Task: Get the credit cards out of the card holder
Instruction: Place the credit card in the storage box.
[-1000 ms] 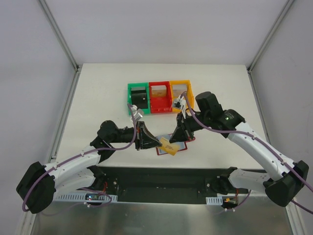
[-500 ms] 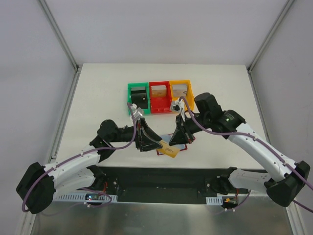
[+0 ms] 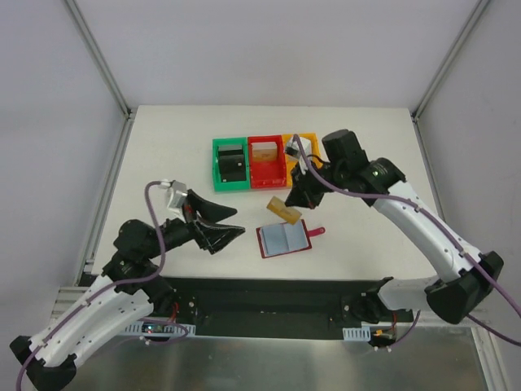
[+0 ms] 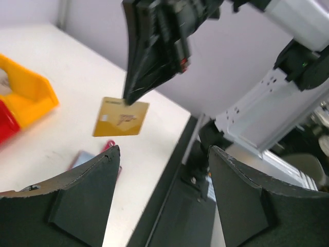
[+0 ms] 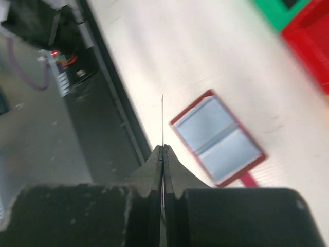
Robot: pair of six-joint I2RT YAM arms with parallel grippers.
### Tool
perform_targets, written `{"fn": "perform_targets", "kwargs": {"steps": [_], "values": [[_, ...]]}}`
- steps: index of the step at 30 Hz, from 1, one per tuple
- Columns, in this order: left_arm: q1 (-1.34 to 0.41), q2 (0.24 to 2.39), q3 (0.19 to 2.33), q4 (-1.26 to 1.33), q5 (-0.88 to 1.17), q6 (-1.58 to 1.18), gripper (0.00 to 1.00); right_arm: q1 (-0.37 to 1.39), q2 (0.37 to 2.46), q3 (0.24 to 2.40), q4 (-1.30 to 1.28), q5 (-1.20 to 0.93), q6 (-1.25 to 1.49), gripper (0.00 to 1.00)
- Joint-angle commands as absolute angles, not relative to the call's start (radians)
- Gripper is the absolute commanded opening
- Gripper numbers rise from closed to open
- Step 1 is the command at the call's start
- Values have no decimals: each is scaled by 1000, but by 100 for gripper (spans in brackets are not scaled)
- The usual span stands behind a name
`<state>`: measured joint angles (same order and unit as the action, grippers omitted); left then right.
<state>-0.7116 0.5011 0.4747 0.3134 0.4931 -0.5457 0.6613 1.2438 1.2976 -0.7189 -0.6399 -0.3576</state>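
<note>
Pinched in right gripper (image 3: pixel 295 202): 1 gold credit card (image 3: pixel 284 209), airborne at 12 o'clock of open dark-red card holder (image 3: pixel 283 239), grey-blue lining up. Wide and empty on left gripper (image 3: pixel 238 222).

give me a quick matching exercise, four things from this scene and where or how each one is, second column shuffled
Things:
1. card
2. wallet
3. left hand
4. green bin

States:
a. lies spread flat on the table
b. has a black block in it
c. pinched in the right hand
d. fingers apart, holding nothing

Pairs: 1-c, 2-a, 3-d, 4-b
</note>
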Motion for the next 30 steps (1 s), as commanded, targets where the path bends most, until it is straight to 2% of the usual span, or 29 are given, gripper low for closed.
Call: {"fn": "perform_targets", "kwargs": {"steps": [1,6,13,22,30], "values": [[-701,351,520,126,242,-453,69,650,1403,1478,-756,-378,-439,0],[-701,316,503,103,250,-489,68,643,1564,1601,-684,-256,-570,0],[-701,270,471,84,281,-509,68,620,1664,1658,-568,-385,-886,0],[-701,276,486,12,318,-465,68,589,1896,1916,-730,-497,-1167,0],[-701,302,499,-46,316,-439,67,542,2016,2028,-762,-557,-1324,0]]}}
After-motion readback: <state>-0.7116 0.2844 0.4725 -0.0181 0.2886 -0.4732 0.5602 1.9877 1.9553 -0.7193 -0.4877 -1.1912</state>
